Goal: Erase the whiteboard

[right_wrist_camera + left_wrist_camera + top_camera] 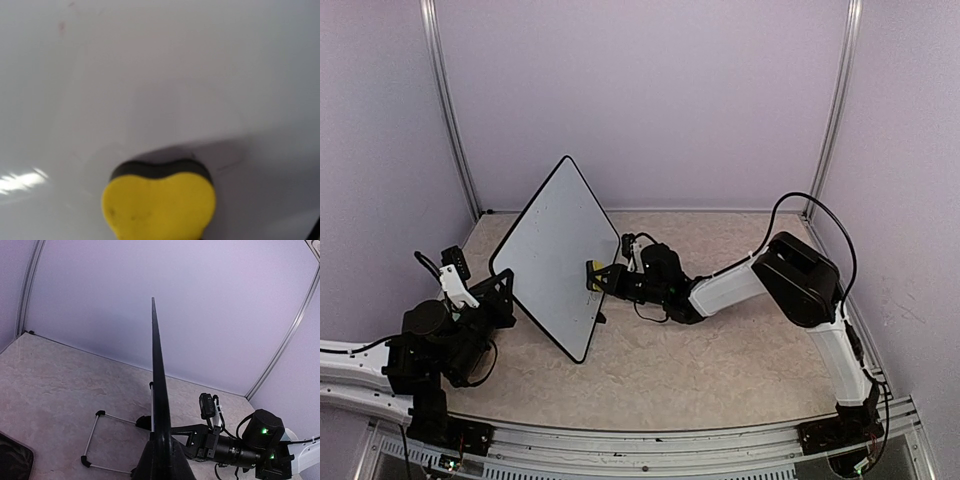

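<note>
The left hand point(503, 292) is pressed together on the black frame of the whiteboard point(555, 255), gripping its lower-left edge. The left wrist view shows that edge point(156, 380) rising straight up from between the fingers. The board stands on edge, turned so one rounded corner points up and another down toward the marbled surface point(720, 350). Whether that lower corner rests there cannot be told.

The right hand point(608, 278) pinches a yellow heart-shaped sponge eraser point(159, 205) and holds its dark pad flat against the white face. That face looks almost clean, apart from a faint reddish trace near the top left of the right wrist view and small dark marks near the eraser.

The board is probably light, stiff and thin, with a slick face, so the frame is the sensible place to grip. Held at one edge only, it may twist or swing when pushed. The eraser is soft and should give a little.

The left arm is folded low near its base. The right arm reaches far to the left, its forearm nearly level.
</note>
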